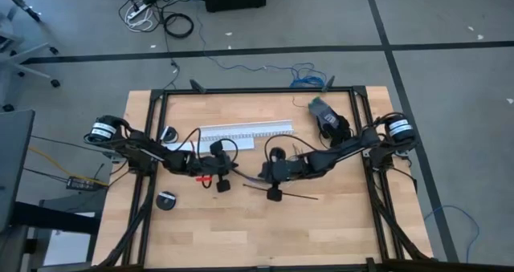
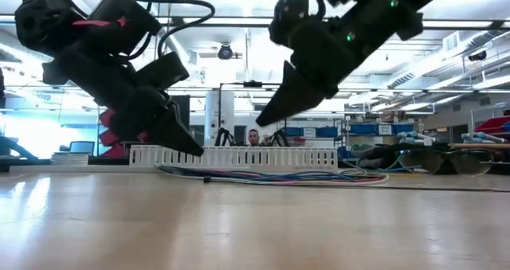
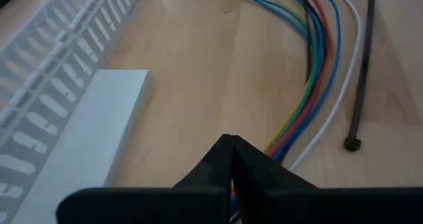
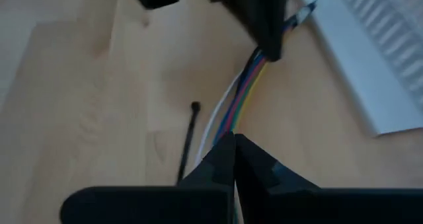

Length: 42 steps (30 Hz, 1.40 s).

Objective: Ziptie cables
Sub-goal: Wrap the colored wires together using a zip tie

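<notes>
Both grippers, left and right, hover shut and empty above the cables at table centre; ziptie lies loose just beside. I should hold the bundle taut, keeping grips well apart at three and nine o'clock.

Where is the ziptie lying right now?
The ziptie lies flat on the table beside the cables, not around them; in the high view it runs just below the right gripper.
</notes>
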Tool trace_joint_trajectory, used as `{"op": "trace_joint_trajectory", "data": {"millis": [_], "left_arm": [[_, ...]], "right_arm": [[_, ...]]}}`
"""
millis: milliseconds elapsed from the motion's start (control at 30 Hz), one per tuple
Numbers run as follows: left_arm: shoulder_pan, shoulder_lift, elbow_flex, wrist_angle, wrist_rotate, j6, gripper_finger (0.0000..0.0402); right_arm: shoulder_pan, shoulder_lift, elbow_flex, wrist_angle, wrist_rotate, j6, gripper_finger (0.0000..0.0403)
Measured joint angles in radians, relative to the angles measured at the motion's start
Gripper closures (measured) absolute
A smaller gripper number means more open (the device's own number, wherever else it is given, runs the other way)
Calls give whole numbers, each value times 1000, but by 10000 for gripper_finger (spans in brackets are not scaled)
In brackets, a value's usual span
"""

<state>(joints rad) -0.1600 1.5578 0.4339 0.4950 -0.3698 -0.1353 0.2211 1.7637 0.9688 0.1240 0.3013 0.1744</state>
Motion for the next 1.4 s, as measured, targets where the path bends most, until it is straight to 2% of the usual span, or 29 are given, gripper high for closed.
{"op": "trace_joint_trajectory", "data": {"millis": [133, 333, 500, 700, 800, 967, 1067, 1200, 1400], "left_arm": [[1, 1, 0, 0, -2, 0, 402], [16, 1, 0, -2, -6, 0, 402], [16, 1, 0, -1, -6, 1, 402], [16, 2, 0, 6, -16, 18, 402], [16, 2, 0, 0, -54, 47, 402], [16, -5, 0, -10, -76, 78, 402], [14, -43, 0, -13, -43, 79, 402], [-3, -155, -22, -53, -41, 79, 402], [-31, -351, -116, -97, -147, 19, 402]], "right_arm": [[-2, -1, 0, -25, 18, 9, 403], [-1, 16, 1, -24, -118, 86, 386], [36, 18, 2, -11, -179, 87, 338], [48, 19, 2, 141, -156, 80, 264], [41, 19, 2, 168, -156, 63, 243], [15, 112, 9, 243, -159, 65, 241], [3, 172, 14, 268, -170, 68, 247], [-7, 200, 16, 308, -172, 64, 256], [-27, 199, 17, 347, -169, 32, 264]]}}
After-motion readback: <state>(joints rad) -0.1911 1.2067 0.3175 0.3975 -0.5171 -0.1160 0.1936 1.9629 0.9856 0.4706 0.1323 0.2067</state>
